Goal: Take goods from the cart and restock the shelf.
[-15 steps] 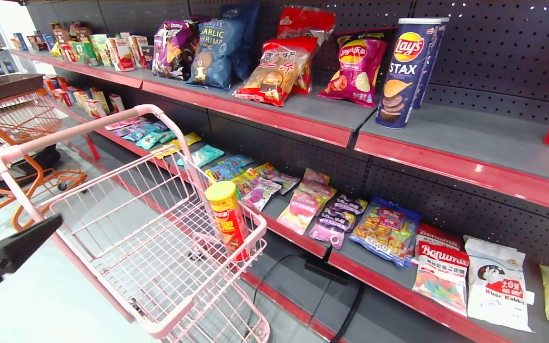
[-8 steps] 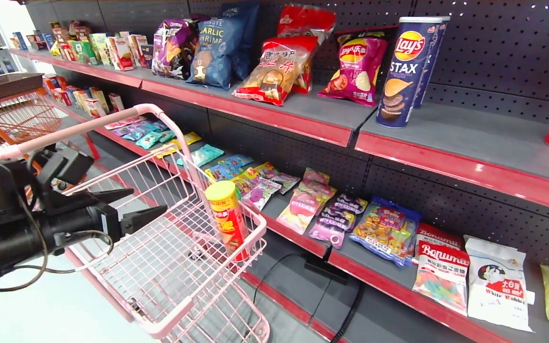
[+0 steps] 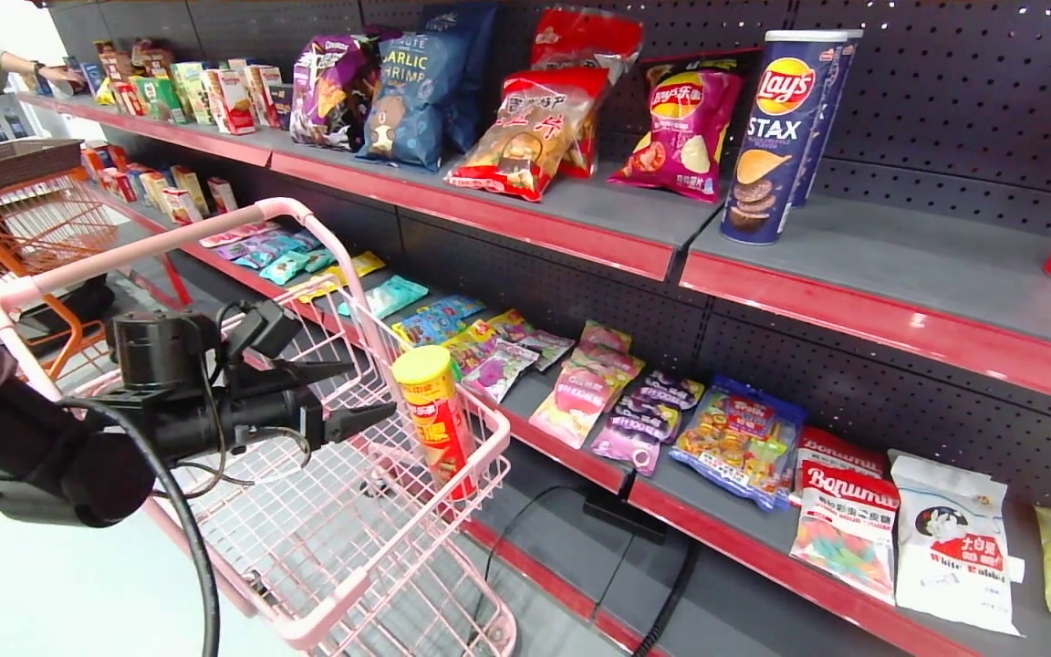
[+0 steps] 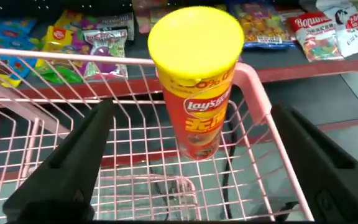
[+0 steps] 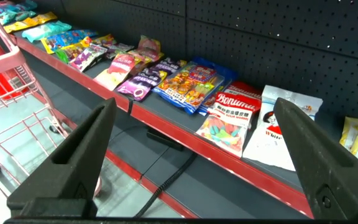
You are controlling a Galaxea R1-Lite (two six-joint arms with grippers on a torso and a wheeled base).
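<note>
A red chip can (image 3: pixel 435 422) with a yellow lid stands upright in the front corner of the pink cart (image 3: pixel 306 547). My left gripper (image 3: pixel 354 398) hovers over the cart basket, open, its tips just short of the can. In the left wrist view the can (image 4: pixel 197 93) stands ahead of the open left gripper (image 4: pixel 193 112), with one black finger (image 4: pixel 67 168) on each side and nothing held. My right gripper (image 5: pixel 194 109) is open and empty, out in front of the lower shelf (image 5: pixel 166 121) of candy bags.
The upper shelf (image 3: pixel 900 265) holds chip bags and two tall blue cans (image 3: pixel 776 137), with bare grey surface to their right. Candy packets cover the lower shelf (image 3: pixel 726 538). An orange cart (image 3: pixel 24 228) stands behind the pink one. A black cable (image 3: pixel 662 602) lies on the floor.
My left arm has swung in from the left edge across the cart, and its open gripper has come close to the chip can. The can and cart have stayed put.
</note>
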